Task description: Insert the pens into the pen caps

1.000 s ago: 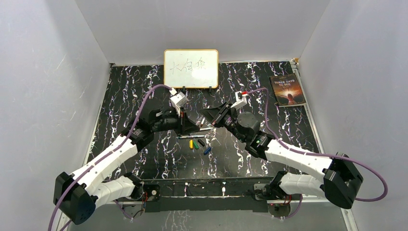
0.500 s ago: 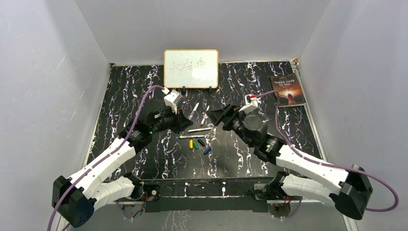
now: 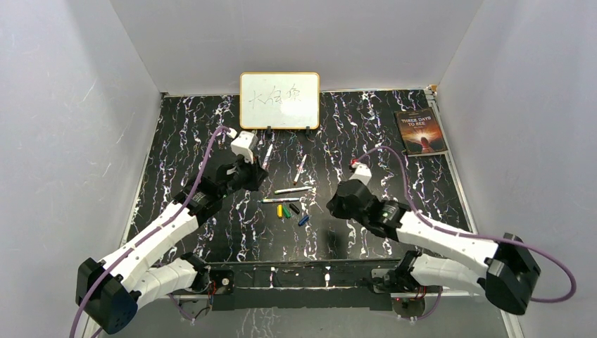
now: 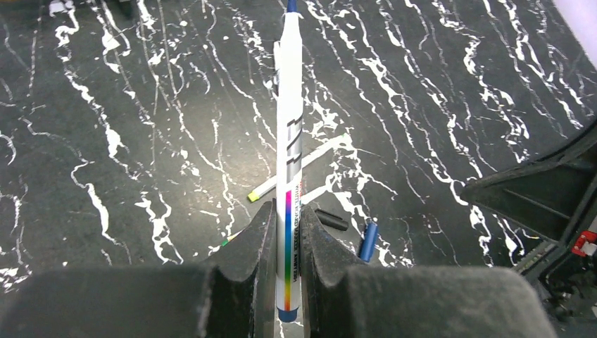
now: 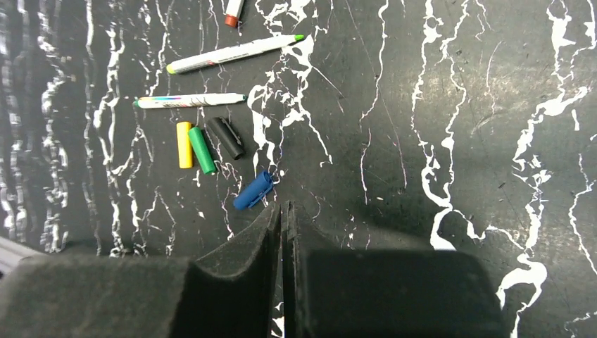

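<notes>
left tool (image 4: 288, 229) clamped on blue-tipped pen (image 4: 289, 127), tip forward for capping | right tool (image 5: 284, 215) pressed together, empty, near blue cap (image 5: 253, 190) on tabletop (image 5: 457, 105), likely next pick

The light was soft and even and came from above, so the white walls (image 3: 63, 141) looked flat and pale grey. The whiteboard (image 3: 279, 100) was the brightest thing. The black marbled table (image 3: 211, 127) showed only a mild sheen, and shadows were weak — one faint dark patch lay below the right arm (image 3: 436, 239).

In the left wrist view a pale patch of reflected light sat on the table near the middle. The held pen (image 4: 289, 162) was sharp, while the fingers (image 4: 246, 260) of the left gripper (image 4: 288, 215) were dark and out of focus. The fingers (image 5: 239, 260) of the right gripper (image 5: 284, 211) were blurred in the same way — the table behind them was sharp.
</notes>
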Available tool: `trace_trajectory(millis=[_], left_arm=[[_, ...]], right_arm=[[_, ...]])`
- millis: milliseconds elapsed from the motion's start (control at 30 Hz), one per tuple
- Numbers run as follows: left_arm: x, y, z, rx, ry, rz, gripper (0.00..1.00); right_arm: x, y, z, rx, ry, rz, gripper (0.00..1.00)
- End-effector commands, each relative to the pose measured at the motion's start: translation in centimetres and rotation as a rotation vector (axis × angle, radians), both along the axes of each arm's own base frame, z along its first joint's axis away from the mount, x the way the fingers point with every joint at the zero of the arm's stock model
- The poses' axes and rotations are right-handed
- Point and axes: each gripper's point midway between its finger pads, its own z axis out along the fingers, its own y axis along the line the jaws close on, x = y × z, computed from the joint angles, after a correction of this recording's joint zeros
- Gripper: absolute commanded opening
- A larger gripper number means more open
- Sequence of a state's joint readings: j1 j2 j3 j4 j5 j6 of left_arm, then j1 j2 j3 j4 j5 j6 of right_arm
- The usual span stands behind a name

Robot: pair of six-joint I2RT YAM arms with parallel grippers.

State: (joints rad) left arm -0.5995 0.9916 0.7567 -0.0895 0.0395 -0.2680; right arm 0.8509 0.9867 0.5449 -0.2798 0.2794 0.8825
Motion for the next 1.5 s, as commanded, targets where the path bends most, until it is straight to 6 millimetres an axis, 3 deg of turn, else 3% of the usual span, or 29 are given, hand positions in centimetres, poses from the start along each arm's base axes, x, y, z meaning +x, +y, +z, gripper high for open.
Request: trace_trajectory(millis=[0, 200, 333, 467, 700, 1233, 1467], left_arm=[[0.8, 1.7, 1.7, 0.031, -0.042, 0.094, 0.0], [1.2, 3.6, 1.0, 0.089, -0.027, 0.186, 0.0], [1.2, 4.5, 1.1, 0.114, -0.04, 0.22, 0.0], [1.2, 5.0, 2.4, 0.091, -0.102, 0.234, 0.0], [1.2, 5.3, 3.1, 0.11, -0.122, 0.233, 0.0], [0.3, 4.3, 2.6, 0.121, -0.142, 0.123, 0.0], [0.2, 4.4, 3.0, 0.118, -0.161, 0.118, 0.0]], right_arm=[[1.0, 0.2, 1.4, -0.163, -0.006, -0.049, 0.08], [1.0, 3.6, -0.1, -0.188, 0.058, -0.053, 0.43], [0.9, 5.3, -1.3, -0.234, 0.069, -0.082, 0.44], [0.3, 6.4, -2.9, -0.307, 0.092, -0.085, 0.48], [0.1, 9.0, -5.0, -0.304, 0.13, -0.082, 0.44], [0.4, 9.6, -7.3, -0.387, 0.154, -0.103, 0.39], [0.2, 9.4, -7.4, -0.404, 0.151, -0.105, 0.3]])
